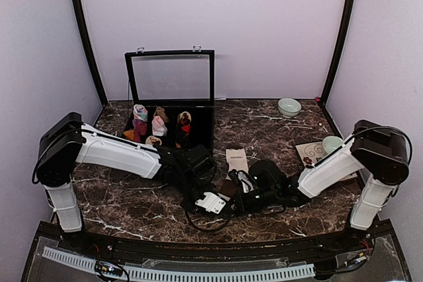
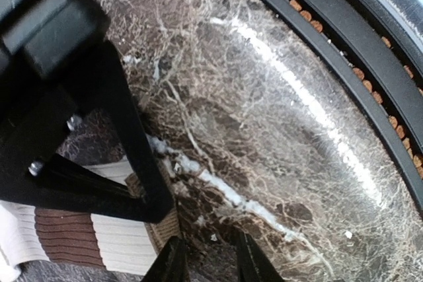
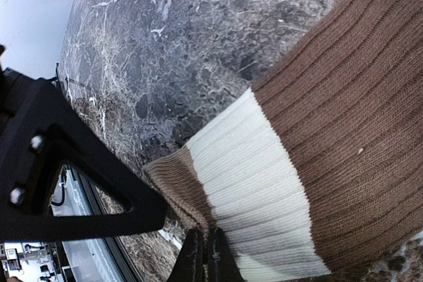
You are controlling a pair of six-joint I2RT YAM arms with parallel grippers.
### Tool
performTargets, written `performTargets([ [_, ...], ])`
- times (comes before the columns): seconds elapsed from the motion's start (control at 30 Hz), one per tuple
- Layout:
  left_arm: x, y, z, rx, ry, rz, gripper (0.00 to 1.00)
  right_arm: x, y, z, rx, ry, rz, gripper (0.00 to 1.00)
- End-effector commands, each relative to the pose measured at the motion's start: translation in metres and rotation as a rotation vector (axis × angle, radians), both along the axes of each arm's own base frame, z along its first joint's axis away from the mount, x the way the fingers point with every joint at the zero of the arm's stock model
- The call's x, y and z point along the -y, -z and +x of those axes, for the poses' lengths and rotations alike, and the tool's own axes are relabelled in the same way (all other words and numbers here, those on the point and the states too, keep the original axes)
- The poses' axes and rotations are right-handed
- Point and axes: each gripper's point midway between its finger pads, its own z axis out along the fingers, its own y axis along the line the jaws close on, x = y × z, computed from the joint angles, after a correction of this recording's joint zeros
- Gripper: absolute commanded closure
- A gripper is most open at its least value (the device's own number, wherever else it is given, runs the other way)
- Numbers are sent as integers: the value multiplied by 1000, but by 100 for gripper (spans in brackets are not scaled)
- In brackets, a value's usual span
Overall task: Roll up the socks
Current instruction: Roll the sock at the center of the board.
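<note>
A cream sock with brown bands (image 3: 277, 163) lies flat on the marble table; in the top view the sock (image 1: 236, 159) is at the middle, partly under the arms. My right gripper (image 3: 207, 261) is shut on the sock's tan cuff edge, and in the top view the right gripper (image 1: 231, 193) reaches in from the right. Beside that cuff (image 2: 112, 242) hovers my left gripper (image 2: 210, 263), its fingers a little apart over bare marble with nothing between them. The black frame (image 2: 99, 163) over the sock there is the right gripper. No black argyle sock lies on the table in any view.
An open black box (image 1: 170, 77) with several rolled sock bundles (image 1: 158, 125) stands at the back. A green bowl (image 1: 289, 106) sits back right, and a second bowl (image 1: 332, 143) rests by a patterned card (image 1: 308, 154). The table's black front rim (image 2: 344, 77) runs close to the left gripper.
</note>
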Motion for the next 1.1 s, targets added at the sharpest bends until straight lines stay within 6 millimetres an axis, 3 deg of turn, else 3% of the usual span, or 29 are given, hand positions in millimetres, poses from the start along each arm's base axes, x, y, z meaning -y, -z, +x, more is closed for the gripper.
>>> performTargets([
  [0.0,1,-15,-13,13,56,-9,73,123,93,-60,-265,31,-545,100],
  [0.5,14,3,1,118,14,-30,73,133,83,-66,-290,22,-562,100],
  [0.67,13,18,5,110,-2,14,74,133,79,-64,-289,23,-562,100],
  [0.9,14,6,1,103,-1,-23,76,136,78,-61,-292,28,-559,100],
  [1.07,10,15,-3,86,20,19,80,132,75,-60,-292,25,-531,100],
])
